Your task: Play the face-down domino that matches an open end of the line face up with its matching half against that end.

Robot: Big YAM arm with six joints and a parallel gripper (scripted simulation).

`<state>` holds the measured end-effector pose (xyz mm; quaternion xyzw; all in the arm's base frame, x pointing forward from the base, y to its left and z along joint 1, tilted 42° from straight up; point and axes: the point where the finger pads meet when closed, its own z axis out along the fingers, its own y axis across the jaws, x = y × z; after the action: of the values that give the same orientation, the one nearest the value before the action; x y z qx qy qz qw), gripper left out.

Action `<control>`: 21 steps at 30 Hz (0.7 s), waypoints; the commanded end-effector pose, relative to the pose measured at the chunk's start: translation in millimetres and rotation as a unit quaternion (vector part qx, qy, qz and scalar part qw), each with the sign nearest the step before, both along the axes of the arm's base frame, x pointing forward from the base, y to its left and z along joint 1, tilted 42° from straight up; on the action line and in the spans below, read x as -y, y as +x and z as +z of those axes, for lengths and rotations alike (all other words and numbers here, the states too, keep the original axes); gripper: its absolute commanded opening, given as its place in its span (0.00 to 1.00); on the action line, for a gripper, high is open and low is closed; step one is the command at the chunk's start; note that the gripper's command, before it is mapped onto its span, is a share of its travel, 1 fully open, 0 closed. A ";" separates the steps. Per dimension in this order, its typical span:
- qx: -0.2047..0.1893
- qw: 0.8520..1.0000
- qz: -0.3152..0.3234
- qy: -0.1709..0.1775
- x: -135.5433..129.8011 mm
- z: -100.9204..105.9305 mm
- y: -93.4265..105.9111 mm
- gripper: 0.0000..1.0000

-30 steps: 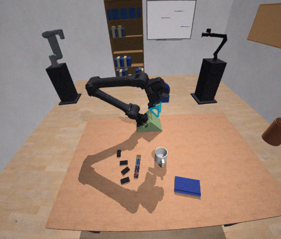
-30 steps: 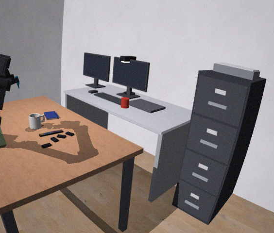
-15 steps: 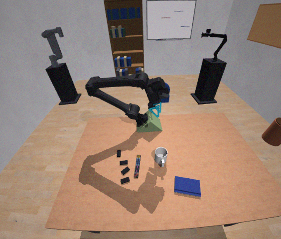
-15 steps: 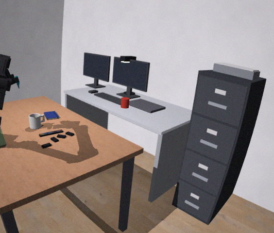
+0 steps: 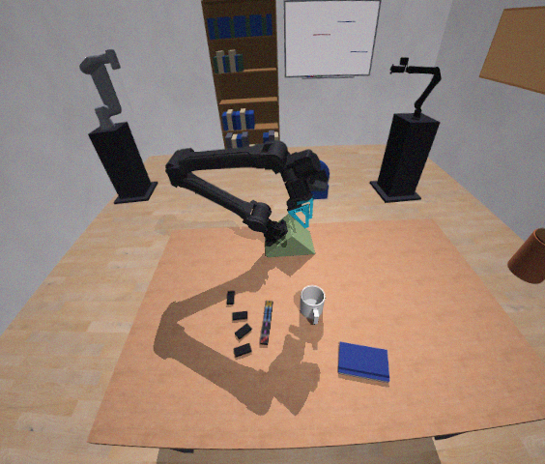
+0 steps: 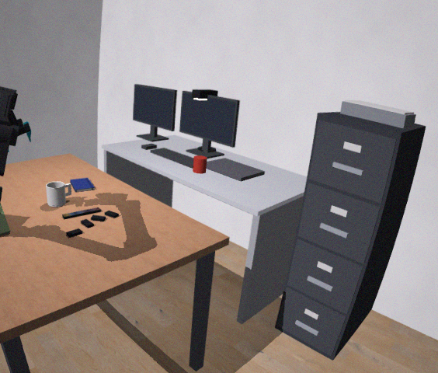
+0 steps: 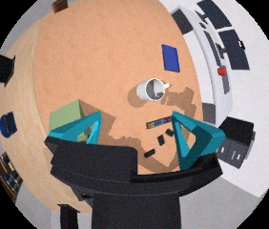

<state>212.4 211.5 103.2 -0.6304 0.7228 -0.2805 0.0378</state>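
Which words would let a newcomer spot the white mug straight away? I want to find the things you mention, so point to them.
Find the wooden table (image 5: 402,399) (image 6: 130,277) (image 7: 101,43). On it, the white mug (image 5: 311,301) (image 6: 55,194) (image 7: 146,91) stands upright between the row of colorful dominoes (image 5: 266,322) (image 6: 81,213) (image 7: 158,122) and the flat blue book (image 5: 363,361) (image 6: 82,184) (image 7: 171,58). Unlike those low neighbours, it is tall, round and hollow, with a handle.

line pips (image 5: 266,322) (image 6: 81,213) (image 7: 158,122): too blurred to count
potted plant (image 5: 541,254): cut off at top view's right edge
nearest domino (image 7: 150,153): face too small to read

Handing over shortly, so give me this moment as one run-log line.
gripper: open, holding nothing | domino line: together | four loose black dominoes: unplayed | mug: upright
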 end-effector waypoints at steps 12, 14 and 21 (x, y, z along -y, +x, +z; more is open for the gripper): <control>0.053 0.982 -0.090 0.157 -38.3 36.9 63.3 1.00; 0.053 0.982 -0.090 0.157 -38.3 36.9 63.3 1.00; 0.037 0.988 -0.084 0.126 -19.7 20.8 50.0 1.00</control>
<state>256.7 222.8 116.1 -0.5505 0.7990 -0.2167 0.1079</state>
